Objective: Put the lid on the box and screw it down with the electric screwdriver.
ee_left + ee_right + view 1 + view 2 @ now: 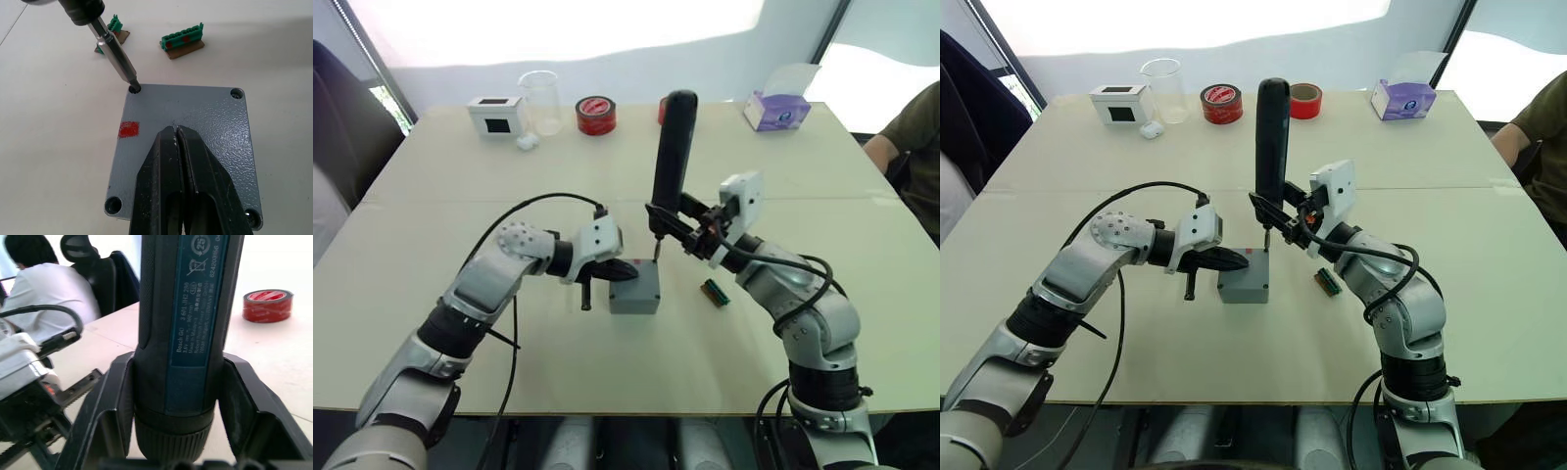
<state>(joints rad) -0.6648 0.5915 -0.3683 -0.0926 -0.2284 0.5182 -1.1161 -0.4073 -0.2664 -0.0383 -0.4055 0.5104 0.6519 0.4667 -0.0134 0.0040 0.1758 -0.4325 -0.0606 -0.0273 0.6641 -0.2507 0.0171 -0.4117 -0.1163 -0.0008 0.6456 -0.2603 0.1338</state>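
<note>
Left eye view, from the left edge of the frame: the left claw (612,269) sits at centre, its black fingers clenched with nothing between them, tips pressed on the lid (195,127). The lid lies on the box (635,289), just below the middle of the frame on the tabletop (460,186). From the head the claw hides only part of the lid's top; the left wrist view shows it plainly, with a red mark and four corner holes, one partly cut off by the fingers. Right of centre, the right claw (668,221) is grasping the electric screwdriver (673,147), which stands nearly upright. Its bit is a thin sliver in the eye views; the left wrist view shows the tip seated in one corner hole. The right wrist view shows the tool's black barrel and blue printed label between the two fingers (105,416), with its lower end cut off. A green terminal block (715,292) lies to the right of the box; the left wrist view shows two such blocks beyond the lid.
</note>
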